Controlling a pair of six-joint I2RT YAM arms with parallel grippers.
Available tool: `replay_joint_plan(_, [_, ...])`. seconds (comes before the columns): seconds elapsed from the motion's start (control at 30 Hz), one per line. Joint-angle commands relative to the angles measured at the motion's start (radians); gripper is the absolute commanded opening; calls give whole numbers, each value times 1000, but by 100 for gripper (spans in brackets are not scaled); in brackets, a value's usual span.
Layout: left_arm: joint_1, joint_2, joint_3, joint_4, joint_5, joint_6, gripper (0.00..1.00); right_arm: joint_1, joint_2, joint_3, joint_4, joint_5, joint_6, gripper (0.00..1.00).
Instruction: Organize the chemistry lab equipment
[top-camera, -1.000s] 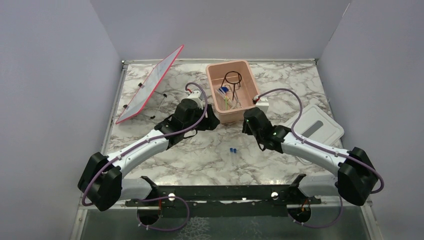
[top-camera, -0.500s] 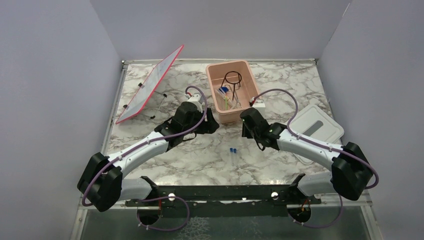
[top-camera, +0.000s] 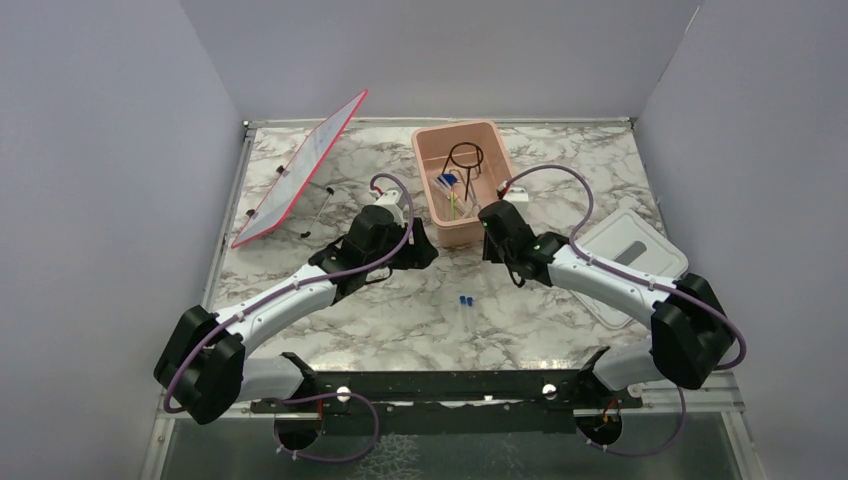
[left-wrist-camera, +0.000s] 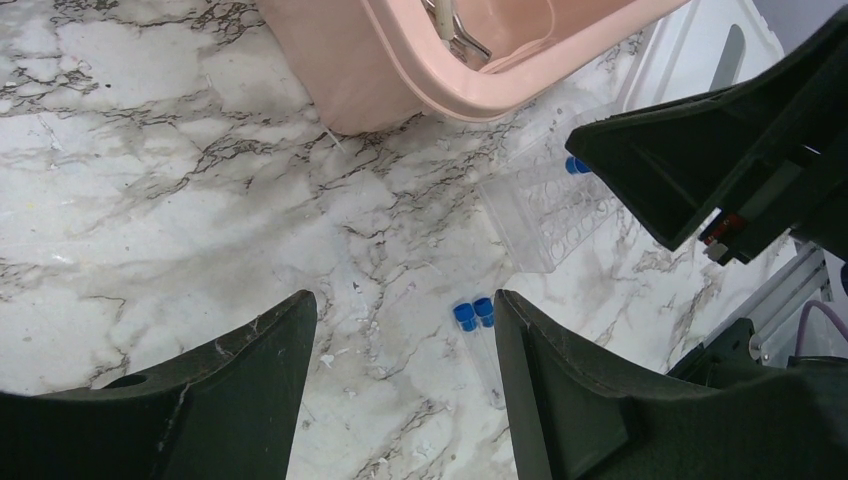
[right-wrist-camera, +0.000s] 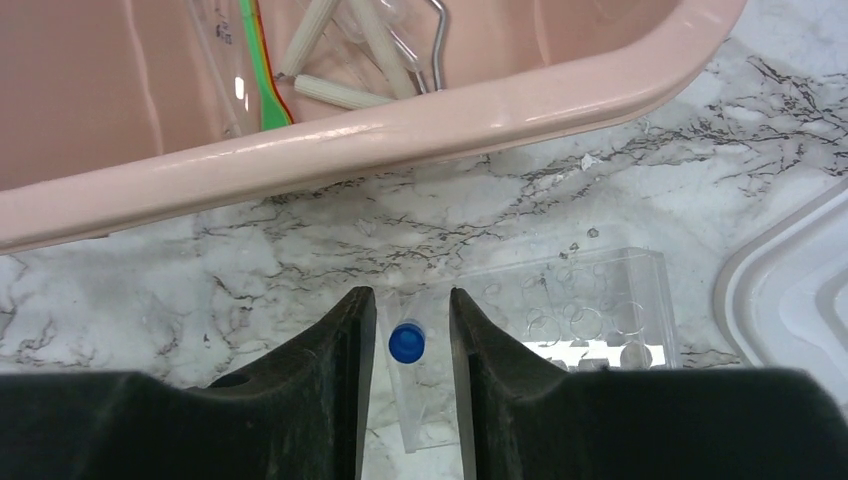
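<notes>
Marble tabletop (top-camera: 400, 310) | right gripper (right-wrist-camera: 410, 305) jaws narrowly apart, straddling blue-capped clear tube (right-wrist-camera: 406, 343) at clear plastic rack (right-wrist-camera: 600, 290) | left gripper (left-wrist-camera: 400, 305) spread, empty | I'd worry an off-centre pinch tips the rack

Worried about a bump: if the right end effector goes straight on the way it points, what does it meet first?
Probably the blue-capped tube between the open fingers of the right end effector, by the clear rack; depth is unclear.
</notes>
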Motion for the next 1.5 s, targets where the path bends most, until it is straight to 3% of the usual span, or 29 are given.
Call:
replay_joint_plan(0.0, [5,-28,-8,28,18,-9,68,-5,30,23,24,-29,-36,35])
replay_joint_plan(0.93, [5,-33,-20,28,23,-22,68,-5,-14,34,-106,-83,-24,26])
replay_joint_plan(1.47, [5,-44,-26,27,16,-23,68,-5,-67,-26,-43,-117,-70,24])
